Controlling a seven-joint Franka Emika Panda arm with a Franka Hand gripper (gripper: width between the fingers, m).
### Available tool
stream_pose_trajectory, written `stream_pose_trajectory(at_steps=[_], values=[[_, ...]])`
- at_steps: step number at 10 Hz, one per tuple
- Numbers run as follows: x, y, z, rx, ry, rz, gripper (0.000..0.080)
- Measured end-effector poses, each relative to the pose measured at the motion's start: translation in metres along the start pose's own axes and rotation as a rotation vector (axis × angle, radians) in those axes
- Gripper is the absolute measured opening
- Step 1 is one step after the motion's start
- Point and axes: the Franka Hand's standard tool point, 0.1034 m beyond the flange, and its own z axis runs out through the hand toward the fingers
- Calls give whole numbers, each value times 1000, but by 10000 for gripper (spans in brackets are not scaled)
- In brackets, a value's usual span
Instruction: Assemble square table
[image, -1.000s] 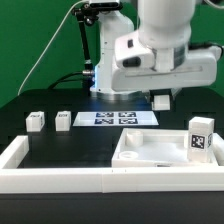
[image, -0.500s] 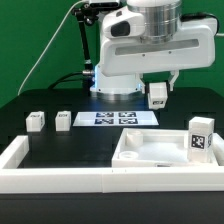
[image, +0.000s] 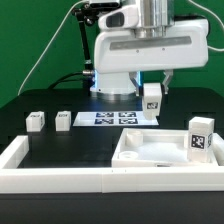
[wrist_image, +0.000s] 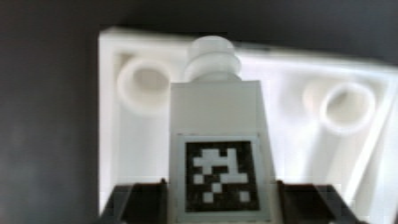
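In the exterior view the square tabletop (image: 140, 152) lies nearest, one leg (image: 200, 138) standing at its 3 o'clock edge, and beyond it, toward 12 o'clock, the gripper (image: 153, 87) is closed on another leg (image: 152, 100), held upright, so the tabletop lies at its 6 o'clock.

Black table (image: 75, 142) carries: short white leg (image: 36, 121) and second leg (image: 64, 119) on ext. view's left, marker board (image: 118, 118) beside them, square slab (image: 150, 156) front-right w/ tagged upright leg (image: 200, 138) at its right end (on or beside it, can't tell), border wall (image: 55, 176) along front.
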Motion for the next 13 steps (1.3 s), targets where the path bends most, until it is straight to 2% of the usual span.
stream_pose_trajectory(at_steps=[1,2,3,4,7,8,10,13], values=[[19,5,-11,-6,107,1,291],[25,10,-12,-10,159,11,291],[32,10,-13,-26,238,9,291],[30,11,-12,-38,271,5,291],[28,12,-11,-39,269,5,291],[31,16,-6,-52,281,-10,291],[46,24,8,-70,284,-25,291],[58,38,21,-79,272,-17,291]])
